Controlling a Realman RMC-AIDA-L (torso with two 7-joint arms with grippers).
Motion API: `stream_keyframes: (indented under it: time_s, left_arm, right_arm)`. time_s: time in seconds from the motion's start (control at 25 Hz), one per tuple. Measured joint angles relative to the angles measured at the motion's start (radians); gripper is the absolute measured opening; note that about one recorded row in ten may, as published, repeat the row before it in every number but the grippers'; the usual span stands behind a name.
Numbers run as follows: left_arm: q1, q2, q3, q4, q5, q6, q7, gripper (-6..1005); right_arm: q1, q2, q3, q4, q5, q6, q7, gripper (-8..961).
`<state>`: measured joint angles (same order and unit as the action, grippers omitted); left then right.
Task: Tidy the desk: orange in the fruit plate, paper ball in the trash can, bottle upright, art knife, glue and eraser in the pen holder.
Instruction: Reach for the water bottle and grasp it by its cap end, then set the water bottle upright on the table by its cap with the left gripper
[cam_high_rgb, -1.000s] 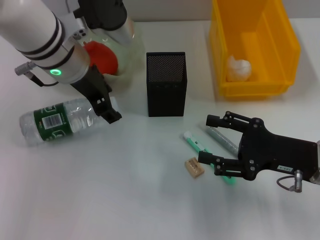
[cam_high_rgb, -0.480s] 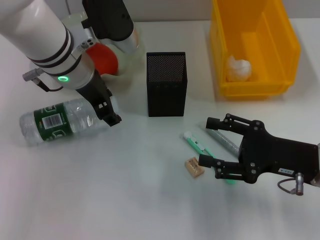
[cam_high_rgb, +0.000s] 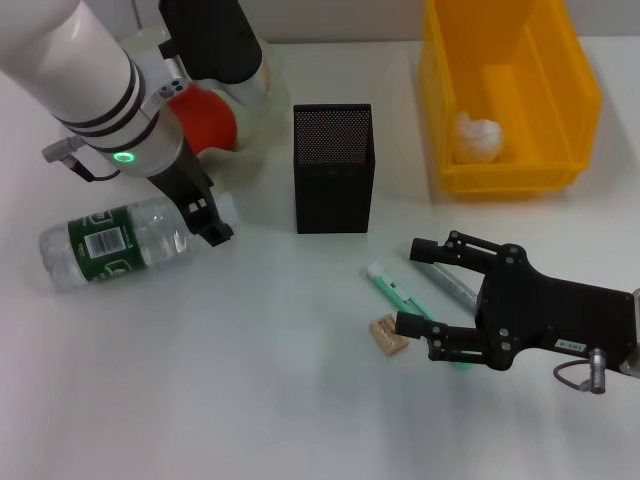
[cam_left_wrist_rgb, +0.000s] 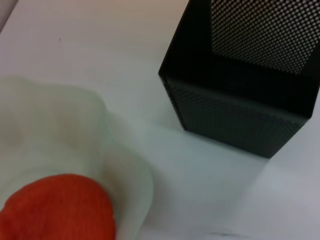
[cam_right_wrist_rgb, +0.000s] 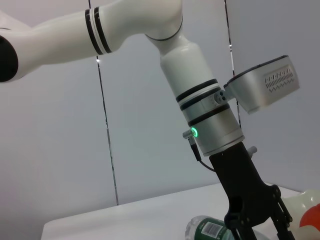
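Observation:
The bottle (cam_high_rgb: 120, 243) lies on its side at the left of the desk (cam_high_rgb: 250, 380), also seen as the bottle (cam_right_wrist_rgb: 206, 228) in the right wrist view. My left gripper (cam_high_rgb: 207, 218) is open at its cap end, fingers reaching down over the neck. The orange (cam_high_rgb: 206, 118) rests in the fruit plate (cam_high_rgb: 262, 105). The paper ball (cam_high_rgb: 478, 137) lies in the trash can (cam_high_rgb: 575, 100). My right gripper (cam_high_rgb: 412, 285) stands open well above the art knife (cam_high_rgb: 392, 288), with the glue (cam_high_rgb: 448, 281) beside it and the eraser (cam_high_rgb: 387, 335) just off its nearer finger.
The pen holder (cam_high_rgb: 333, 168) stands upright mid-desk between plate and trash can, close to the left arm; it shows as the pen holder (cam_left_wrist_rgb: 240, 100) next to the plate rim (cam_left_wrist_rgb: 127, 165) and the orange (cam_left_wrist_rgb: 57, 207).
My left gripper has shifted a little back along the bottle's neck as the arm swung. The right gripper has crept slightly nearer. The bottle and small items have not moved.

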<state>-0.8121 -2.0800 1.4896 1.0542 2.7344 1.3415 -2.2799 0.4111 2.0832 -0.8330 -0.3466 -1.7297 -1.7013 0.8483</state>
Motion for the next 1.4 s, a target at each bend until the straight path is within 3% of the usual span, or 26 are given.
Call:
stream_keyframes:
  time_s: [0.88, 0.96, 1.24, 1.4]
  left_arm:
    - [-0.031, 0.0, 0.029, -0.075, 0.015, -0.027, -0.007, 677]
    - [-0.035, 0.0, 0.029, -0.078, 0.017, -0.026, -0.007, 474]
    - [-0.035, 0.0, 0.029, -0.076, 0.019, -0.027, -0.016, 446]
    - [-0.019, 0.0, 0.029, -0.015, 0.003, -0.02, -0.024, 445]
  right_arm:
    - [-0.017, 0.0, 0.0, 0.012, -0.002, 0.003, 0.0, 810]
    - [-0.017, 0.0, 0.0, 0.012, 0.0, 0.002, 0.0, 809]
    - [-0.017, 0.0, 0.0, 0.012, 0.003, 0.002, 0.0, 809]
    - [-0.017, 0.0, 0.0, 0.012, 0.004, 0.002, 0.0, 809]
